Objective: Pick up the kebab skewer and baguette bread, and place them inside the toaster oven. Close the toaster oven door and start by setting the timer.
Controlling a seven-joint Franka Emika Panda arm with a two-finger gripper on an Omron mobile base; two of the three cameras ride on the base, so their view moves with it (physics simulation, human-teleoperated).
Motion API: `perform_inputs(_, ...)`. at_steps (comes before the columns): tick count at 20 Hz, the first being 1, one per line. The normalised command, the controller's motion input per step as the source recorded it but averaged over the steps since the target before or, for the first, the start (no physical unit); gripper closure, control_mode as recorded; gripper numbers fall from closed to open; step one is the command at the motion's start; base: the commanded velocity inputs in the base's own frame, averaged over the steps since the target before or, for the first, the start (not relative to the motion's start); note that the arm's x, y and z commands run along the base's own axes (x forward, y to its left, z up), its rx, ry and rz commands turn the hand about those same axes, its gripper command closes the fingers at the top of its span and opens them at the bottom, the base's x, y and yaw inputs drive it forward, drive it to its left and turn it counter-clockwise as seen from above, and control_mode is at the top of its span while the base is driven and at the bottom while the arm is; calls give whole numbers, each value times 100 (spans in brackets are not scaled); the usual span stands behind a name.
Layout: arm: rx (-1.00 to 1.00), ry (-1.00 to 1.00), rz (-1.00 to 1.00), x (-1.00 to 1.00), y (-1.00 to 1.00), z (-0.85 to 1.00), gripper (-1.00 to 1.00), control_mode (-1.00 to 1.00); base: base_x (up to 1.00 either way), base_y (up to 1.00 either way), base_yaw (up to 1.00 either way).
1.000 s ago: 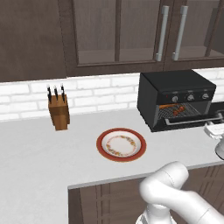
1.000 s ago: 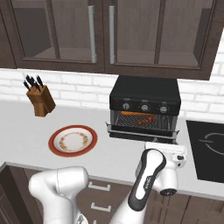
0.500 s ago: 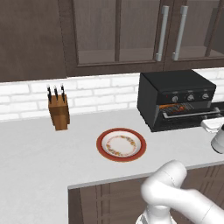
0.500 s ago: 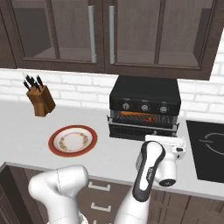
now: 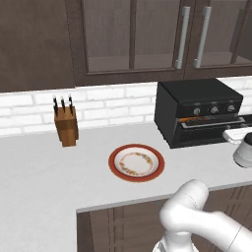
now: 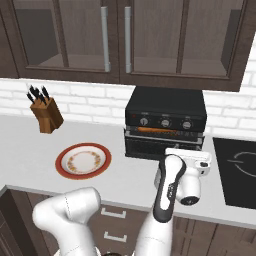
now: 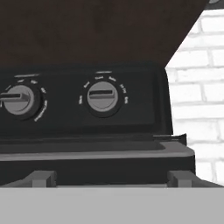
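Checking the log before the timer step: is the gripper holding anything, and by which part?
Nothing is held; the gripper is open in front of the toaster oven.

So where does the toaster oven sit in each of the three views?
Left base view: toaster oven at right, against the brick wall.
Right base view: right of centre, behind the raised white arm.
Hand view: close up, two of its knobs showing.
Shared landmark: the row of round knobs above the door.
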Motion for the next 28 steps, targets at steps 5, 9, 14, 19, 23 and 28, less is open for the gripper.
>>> perform_inputs(5,0,9,0,9,16,0,-100,-100,0,0,0)
perform_inputs(9,0,1,0,38,15,8,-100,-100,0,0,0)
perform_inputs(14,0,4,0,33,17,3,-100,-100,0,0,0)
perform_inputs(19,0,6,0,12,13,0,-100,-100,0,0,0)
perform_inputs(23,0,7,0,3,11,0,-100,-100,0,0,0)
perform_inputs(28,-3,2,0,-17,6,0,-100,-100,0,0,0)
